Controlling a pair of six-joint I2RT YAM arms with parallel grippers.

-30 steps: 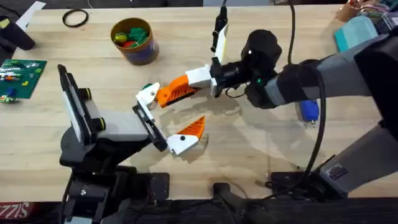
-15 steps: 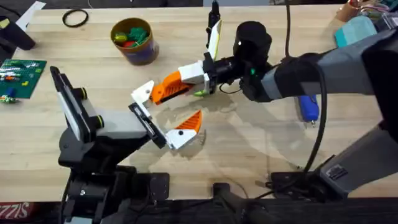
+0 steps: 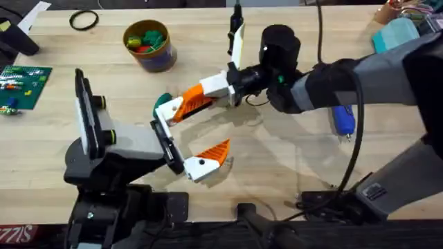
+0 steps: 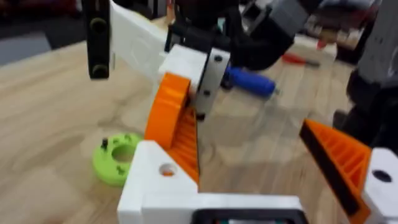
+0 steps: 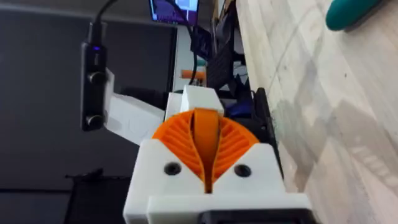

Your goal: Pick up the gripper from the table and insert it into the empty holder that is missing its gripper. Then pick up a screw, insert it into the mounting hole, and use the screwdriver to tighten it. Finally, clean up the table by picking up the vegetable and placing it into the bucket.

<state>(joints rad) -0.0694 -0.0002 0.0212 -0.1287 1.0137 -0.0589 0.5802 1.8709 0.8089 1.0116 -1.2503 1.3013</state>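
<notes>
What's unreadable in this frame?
Screwdriver: overhead, the right arm covers its upper handle; tip too small.
Green piece: overhead, mostly hidden behind the right hand; blurred in the left wrist view.
Bucket contents: overhead, too small to name.

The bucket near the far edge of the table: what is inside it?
In the overhead view the bucket holds small toy pieces: green ones, something red and something yellow. Which vegetables they are cannot be told, and anything lying under that top layer is covered.
</notes>
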